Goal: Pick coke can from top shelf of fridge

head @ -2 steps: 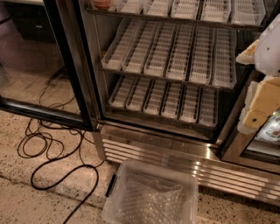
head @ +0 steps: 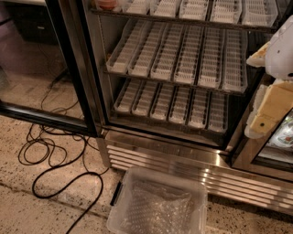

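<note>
In the camera view, the fridge (head: 97, 68) stands open, with its black-framed glass door (head: 41, 59) swung out to the left. The top shelf (head: 197, 11) runs along the upper edge of the picture, and only the front ends of its white lane trays show. At its far left end is a red-orange rounded shape, cut off by the frame, which I take to be the coke can (head: 106, 3). I cannot tell whether it sits in the leftmost tray or beside it. The middle rack (head: 178, 55) and the bottom rack (head: 169, 103) carry similar rows of white trays. Below the stainless louvred base (head: 183, 164), a clear plastic bin (head: 158, 205) stands on the speckled floor (head: 27, 201), near loops of black cable (head: 55, 155).

The gripper (head: 271, 106) hangs at the right edge, in front of the fridge's right side and about level with the middle rack. The white arm housing (head: 281, 43) is above it. The gripper is open, and the can is not in it. The can is well apart from it, higher and far to the left.

I judge this to be the approach step, with the reach not yet made. The next move calls for lifting the gripper to top-shelf height, carrying it left across the opening and lining it up with the can. It must then enter without striking the shelf's front edge.
</note>
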